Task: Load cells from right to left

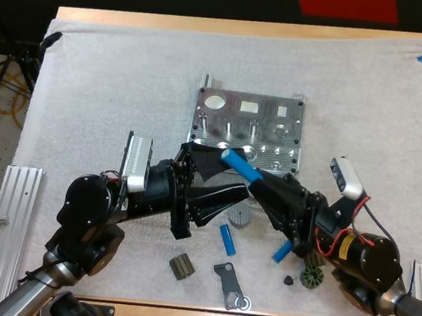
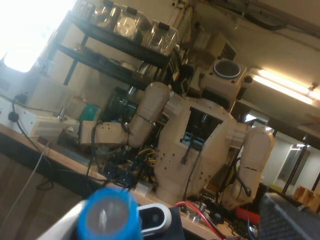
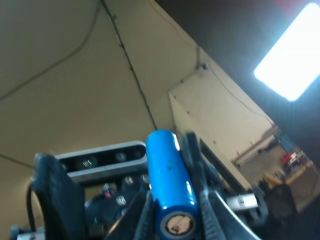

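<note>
My right gripper (image 1: 263, 181) is tilted upward and shut on a bright blue cylinder (image 1: 242, 166), which sticks out toward the metal fixture (image 1: 248, 128). In the right wrist view the cylinder (image 3: 169, 170) is pressed between the near fingers (image 3: 207, 210). My left gripper (image 1: 228, 176) faces it with its fingers spread wide, and the cylinder's free end lies close to the upper finger. In the left wrist view the cylinder's end (image 2: 107, 216) shows head-on beside my right gripper's white camera. A second blue cylinder (image 1: 228, 239) lies on the mat, and a third (image 1: 282, 251) lies under my right arm.
Small dark parts lie near the mat's front edge: a ribbed block (image 1: 180, 266), a bracket (image 1: 229, 284), a grey round piece (image 1: 241, 216) and a gear (image 1: 312, 276). A ribbed metal rail (image 1: 8, 220) lies off the mat's left side.
</note>
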